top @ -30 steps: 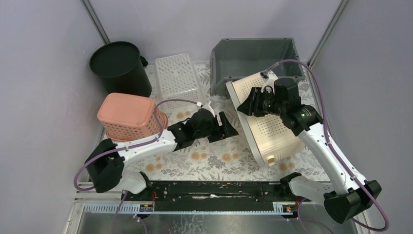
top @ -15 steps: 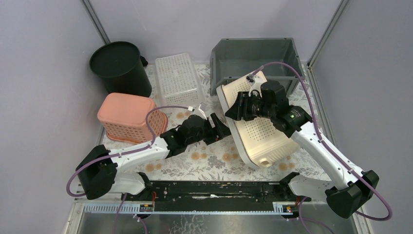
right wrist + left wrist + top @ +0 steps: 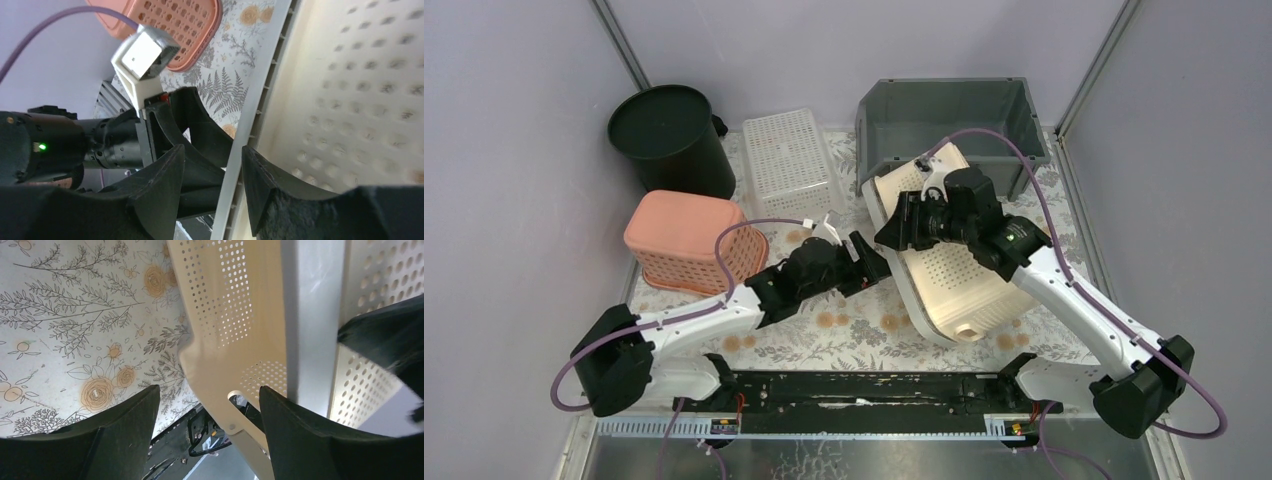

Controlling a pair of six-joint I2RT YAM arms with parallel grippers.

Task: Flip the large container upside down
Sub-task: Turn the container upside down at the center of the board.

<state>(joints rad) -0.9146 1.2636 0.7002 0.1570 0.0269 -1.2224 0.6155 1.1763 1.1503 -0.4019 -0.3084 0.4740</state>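
The large container (image 3: 959,275) is a cream perforated tub. It stands tilted on the floral table at centre right, its open side facing left. My right gripper (image 3: 894,228) is open and straddles the tub's upper left rim. In the right wrist view the thin rim (image 3: 255,110) runs between the right gripper's (image 3: 212,152) jaws, against the inner finger, with the tub's outer wall (image 3: 350,100) to the right. My left gripper (image 3: 876,262) is open beside the tub's left side. In the left wrist view the tub's handle end (image 3: 235,315) sits between the left gripper's (image 3: 209,395) jaws, untouched.
A grey bin (image 3: 944,115) stands right behind the tub. A white basket (image 3: 789,160) and a black bucket (image 3: 669,135) are at the back left. A pink upturned basket (image 3: 689,240) sits by my left arm. A black rail (image 3: 854,390) runs along the near edge.
My right gripper has moved left with the tub's rim, tipping the tub more upright and shifting it left. My left gripper has moved a little to the left.
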